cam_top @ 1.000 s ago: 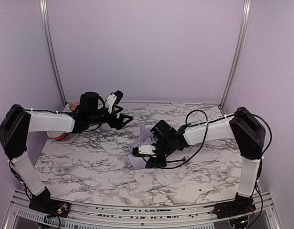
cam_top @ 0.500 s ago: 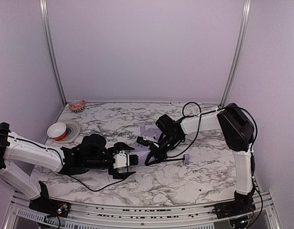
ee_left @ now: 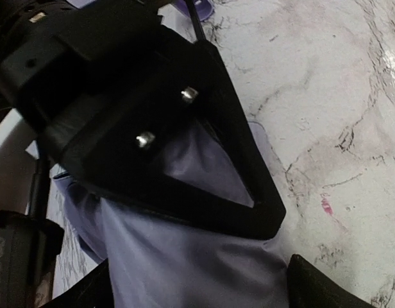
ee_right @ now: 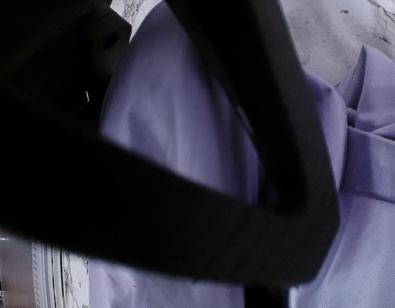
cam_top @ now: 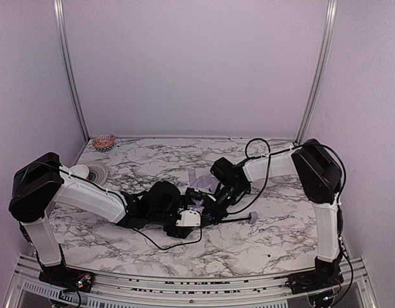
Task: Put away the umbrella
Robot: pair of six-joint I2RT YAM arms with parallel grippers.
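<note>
The umbrella lies bunched at the table's middle, its pale lavender fabric mostly hidden under both grippers. Its thin black shaft runs right to the small lavender handle. My right gripper is shut on the fabric. Its black triangular finger fills the right wrist view over lavender cloth. My left gripper is open just left of it. In the left wrist view the fabric lies between its spread fingertips, with the right gripper's finger pressing on the cloth above.
An orange-and-white bowl on a grey plate sits at the left edge. A small red patterned bowl stands in the back left corner. Metal rails rise at both back corners. A black cable loops near the right arm.
My left arm swung from the back left to the front, then in beside the right gripper. The right gripper held the bunched umbrella in place, with shaft and handle trailing right.
</note>
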